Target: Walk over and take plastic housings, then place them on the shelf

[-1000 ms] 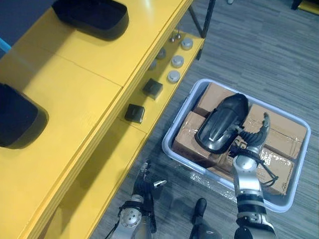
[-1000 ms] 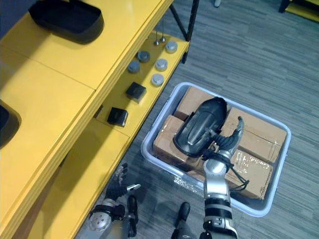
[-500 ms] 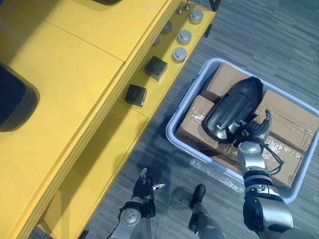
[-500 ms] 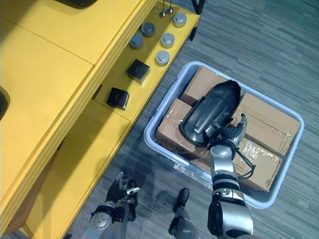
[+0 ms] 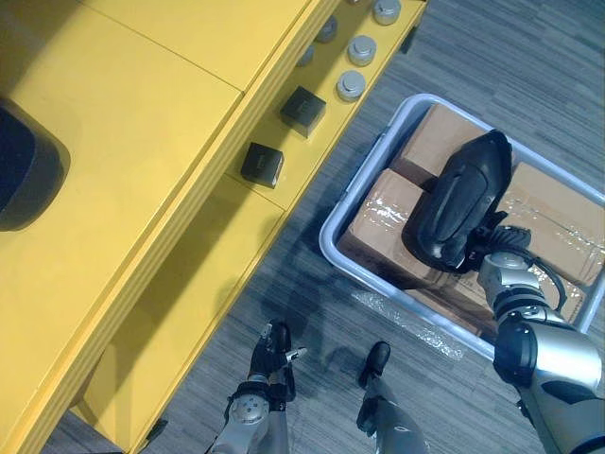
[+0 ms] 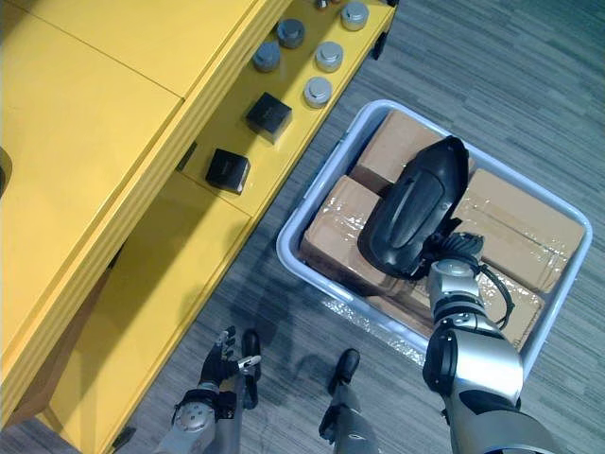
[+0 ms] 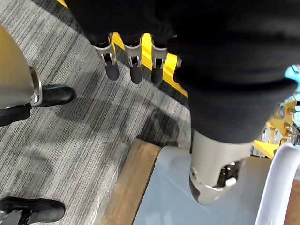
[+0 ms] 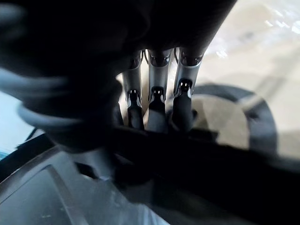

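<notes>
The yellow shelf point(image 5: 123, 123) takes up the left of the scene. Its broad top board carries one dark housing point(image 5: 24, 170) at the far left edge, with plenty of bare board beside it. On the floor to the right, well apart from that board, stands a pale bin point(image 5: 354, 189) packed with taped cardboard boxes point(image 5: 378, 222). The black plastic housing point(image 5: 458, 203) to be taken lies on top of those boxes, its long side running away from the robot and its wider end nearest.

The right hand point(image 5: 499, 253) is at that near end, touching the rim. The wrist view is too dark to tell whether it has closed on the rim or only rests against it.

The step in hand looks like the pick-up. To do it well, the hold should be firm round the rim before any lift, because the shell is smooth and curved and would likely slip from a shallow hold. It should come straight up to clear the bin wall, then be kept level during the turn toward the shelf.

The left hand point(image 7: 134, 63) hangs low over the carpet, relaxed and empty. It could support the far end of the shell.

On the lower shelf sit small black blocks point(image 5: 262, 164) and grey discs point(image 5: 352, 85), so the top board is the better landing place.
</notes>
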You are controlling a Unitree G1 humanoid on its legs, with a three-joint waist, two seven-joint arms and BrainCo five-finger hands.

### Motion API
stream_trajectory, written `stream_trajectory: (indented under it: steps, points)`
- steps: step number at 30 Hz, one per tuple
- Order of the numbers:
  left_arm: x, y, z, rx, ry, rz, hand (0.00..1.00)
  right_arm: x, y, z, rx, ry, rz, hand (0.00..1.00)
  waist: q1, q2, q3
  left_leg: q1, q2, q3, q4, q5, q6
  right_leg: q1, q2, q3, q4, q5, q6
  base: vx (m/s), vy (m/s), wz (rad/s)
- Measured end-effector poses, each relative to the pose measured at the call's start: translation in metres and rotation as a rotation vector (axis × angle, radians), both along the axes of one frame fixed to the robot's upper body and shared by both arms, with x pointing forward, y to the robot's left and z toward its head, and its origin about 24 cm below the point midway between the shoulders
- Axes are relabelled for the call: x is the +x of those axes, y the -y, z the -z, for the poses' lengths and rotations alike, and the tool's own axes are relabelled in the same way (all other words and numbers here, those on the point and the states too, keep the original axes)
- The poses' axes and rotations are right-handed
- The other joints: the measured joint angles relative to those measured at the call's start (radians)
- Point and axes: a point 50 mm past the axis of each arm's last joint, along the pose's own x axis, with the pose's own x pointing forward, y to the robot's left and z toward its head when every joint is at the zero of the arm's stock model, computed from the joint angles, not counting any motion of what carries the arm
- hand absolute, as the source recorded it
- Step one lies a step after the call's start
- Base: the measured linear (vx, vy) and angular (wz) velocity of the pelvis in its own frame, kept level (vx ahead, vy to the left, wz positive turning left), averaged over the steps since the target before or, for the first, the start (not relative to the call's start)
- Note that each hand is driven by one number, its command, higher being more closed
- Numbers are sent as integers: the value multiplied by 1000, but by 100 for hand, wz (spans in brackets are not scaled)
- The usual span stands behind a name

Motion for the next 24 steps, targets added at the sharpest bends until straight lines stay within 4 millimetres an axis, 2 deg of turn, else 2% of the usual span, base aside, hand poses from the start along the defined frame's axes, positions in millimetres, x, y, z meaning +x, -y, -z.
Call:
stream_trajectory:
  steps: [3, 6, 9, 11, 12, 13, 14, 17, 20, 22, 23, 24]
  points:
    - [4, 3, -7, -114, 16, -39, 0, -1, 6, -7, -21, -3, -4, 100, 1, 4, 2, 4, -2, -1, 0, 1, 2, 6, -2, -2, 0, 0, 0, 11, 15, 3]
    - [12, 9, -25, -224, 73, -56, 0, 2, 5, -18, -142, -27, -35, 100, -8, 4, 2, 22, -2, -1, 0, 2, 2, 24, -2, -3, 0, 0, 0, 0, 0, 0]
    - [25, 20, -54, -323, 174, -36, 0, 4, 4, -36, -326, -24, -65, 100, -29, 4, 2, 46, -3, -1, -3, 2, 2, 47, -2, -3, 0, 0, 0, 0, 0, 0]
    - [39, 30, -82, -343, 274, 13, 0, 1, 7, -49, -450, 4, -66, 100, -45, 4, 2, 63, -7, -1, -18, 12, 3, 59, -5, -7, 1, 0, 0, -2, 10, 5]
    - [47, 33, -98, -347, 328, 34, 0, 0, 5, -57, -521, 26, -75, 100, -59, 4, 2, 77, -10, 0, -34, 21, 4, 65, -7, -6, 1, 0, 0, 0, 2, 4]
    - [51, 34, -106, -346, 355, 46, 0, -1, 3, -60, -559, 37, -80, 100, -64, 3, 2, 86, -12, 1, -43, 25, 2, 70, -8, -5, 1, 0, 0, 0, 0, 0]
    - [60, 36, -125, -344, 420, 71, 0, -2, -5, -65, -653, 56, -104, 100, -81, 2, 1, 106, -15, 3, -67, 37, 0, 79, -9, -3, 1, 0, 0, 0, 0, 0]
    - [70, 42, -156, -349, 521, 116, 0, -6, -19, -69, -781, 91, -150, 100, -107, 0, 0, 156, -16, 14, -118, 60, -7, 101, -8, 3, -4, 0, 0, 22, -17, -6]
    - [75, 46, -168, -407, 535, 156, 0, -6, -38, -69, -887, 102, -217, 100, -108, -14, -12, 215, -9, 58, -165, 72, -14, 113, -2, 44, -7, 0, -1, 31, -21, -34]
    - [77, 52, -172, -456, 524, 202, 0, -5, -48, -69, -912, 117, -239, 100, -123, -25, -23, 238, -7, 72, -193, 83, -18, 115, 2, 54, -8, 0, -1, 24, -18, -23]
    - [81, 56, -170, -469, 493, 223, 0, -3, -56, -68, -906, 131, -264, 0, -137, -35, -30, 256, -6, 79, -213, 91, -21, 123, 5, 57, -11, 1, -2, 16, -9, -8]
    - [84, 57, -167, -476, 470, 231, 0, -2, -62, -66, -906, 134, -280, 0, -142, -41, -37, 264, -6, 84, -221, 94, -23, 124, 6, 62, -12, 1, -3, 18, -1, -21]
